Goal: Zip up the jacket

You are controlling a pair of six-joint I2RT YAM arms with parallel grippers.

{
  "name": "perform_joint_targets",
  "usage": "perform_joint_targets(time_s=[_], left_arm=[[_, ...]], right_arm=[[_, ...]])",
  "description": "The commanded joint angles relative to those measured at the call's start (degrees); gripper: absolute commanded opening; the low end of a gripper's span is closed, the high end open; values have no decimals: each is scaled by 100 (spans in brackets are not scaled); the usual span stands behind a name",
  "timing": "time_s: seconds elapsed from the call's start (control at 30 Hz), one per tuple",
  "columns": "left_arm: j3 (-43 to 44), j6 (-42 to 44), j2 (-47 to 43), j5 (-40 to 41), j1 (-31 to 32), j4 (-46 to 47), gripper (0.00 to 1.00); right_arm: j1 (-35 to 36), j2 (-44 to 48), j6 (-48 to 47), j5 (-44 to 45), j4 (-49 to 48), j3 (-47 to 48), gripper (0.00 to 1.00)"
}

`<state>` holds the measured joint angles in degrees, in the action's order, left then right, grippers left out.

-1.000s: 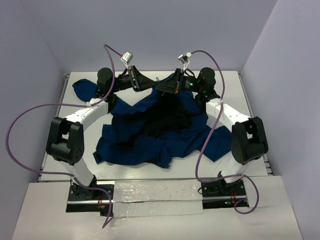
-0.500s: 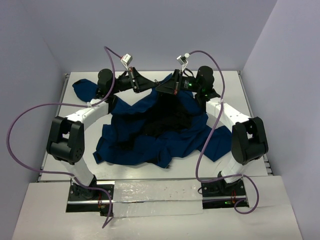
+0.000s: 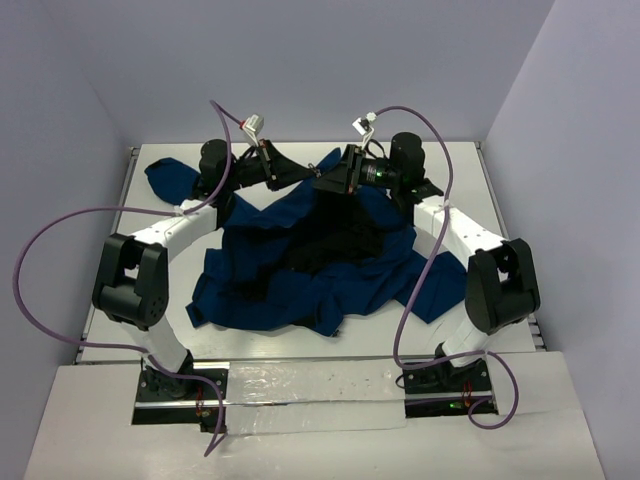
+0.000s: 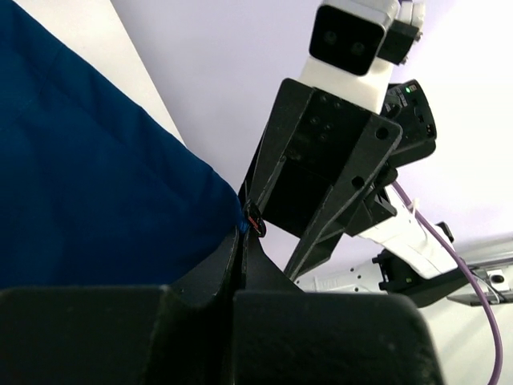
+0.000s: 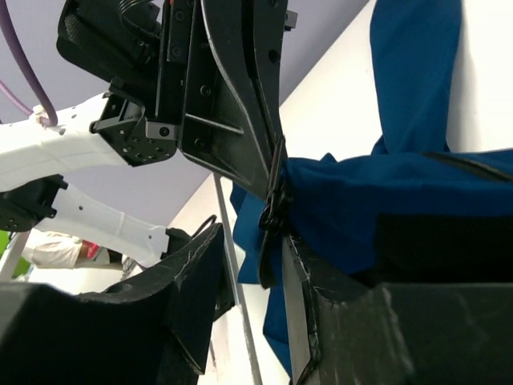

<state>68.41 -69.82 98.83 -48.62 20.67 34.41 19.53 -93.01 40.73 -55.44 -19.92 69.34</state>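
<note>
The navy-blue jacket (image 3: 300, 260) lies crumpled mid-table with its black lining (image 3: 335, 235) showing. Its far edge is lifted between both grippers. My left gripper (image 3: 303, 172) is shut on that edge at the zipper end (image 4: 252, 218), with blue fabric (image 4: 88, 184) beside the fingers. My right gripper (image 3: 328, 182) faces it, almost touching. In the right wrist view my right gripper (image 5: 252, 237) is open. A black zipper pull (image 5: 272, 216) hangs between its fingers, close against the right finger (image 5: 321, 305). The left gripper's fingers (image 5: 240, 120) hold the jacket edge (image 5: 361, 200) just above.
One sleeve (image 3: 165, 178) trails to the far left corner and another part (image 3: 440, 285) lies by the right arm. Purple cables (image 3: 60, 230) loop over both arms. Lilac walls (image 3: 330, 60) close in the back and sides. The table rim (image 3: 128, 190) runs along the left.
Both grippers have sunk a little and tilted slightly at the lifted far edge, and the right one has opened. The jacket body has hardly moved.
</note>
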Motion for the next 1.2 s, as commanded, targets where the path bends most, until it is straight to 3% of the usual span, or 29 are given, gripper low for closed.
perform_joint_targets(time_s=[0.0,0.23,0.43,0.77,0.97,1.13,1.17], left_arm=[[5,56,-340,203,-44,83,0],[-21,-102,-338,230,-71,203,0],[5,-189,-321,230,-89,250,0],[-46,-230,-323,159,-107,326,0],[-159,-401,-334,123,-161,589,0],[-267,-578,-328,0,-203,913,0],[-254,-617,-296,-53,-203,998,5]], right_arm=[[42,413,-345,174,224,134,46],[118,424,-577,485,499,142,40],[315,284,-926,780,919,404,43],[376,56,-629,838,461,416,41],[376,58,-550,888,296,356,0],[385,133,-566,858,286,246,0],[378,127,-566,812,267,226,0]])
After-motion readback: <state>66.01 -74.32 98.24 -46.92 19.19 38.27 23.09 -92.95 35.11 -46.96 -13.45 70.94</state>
